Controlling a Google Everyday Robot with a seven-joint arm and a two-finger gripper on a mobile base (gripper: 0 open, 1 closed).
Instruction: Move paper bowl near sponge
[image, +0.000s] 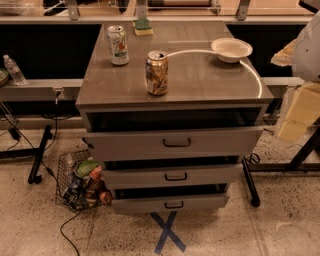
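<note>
pale gripper (292, 55) hangs off the drawer cabinet (200, 82) at three o'clock; it is open. paper bowl (231, 49) sits near, at its nine o'clock, well apart from the sponge (143, 27) at the top's eleven o'clock. bowl is probably light and flimsy: pinch its rim gently.

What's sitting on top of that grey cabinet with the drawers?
On the cabinet top: a white can, a gold can, a sponge at the back edge, a paper bowl toward the right. What lies under the bowl is covered. The gripper is in view.
</note>
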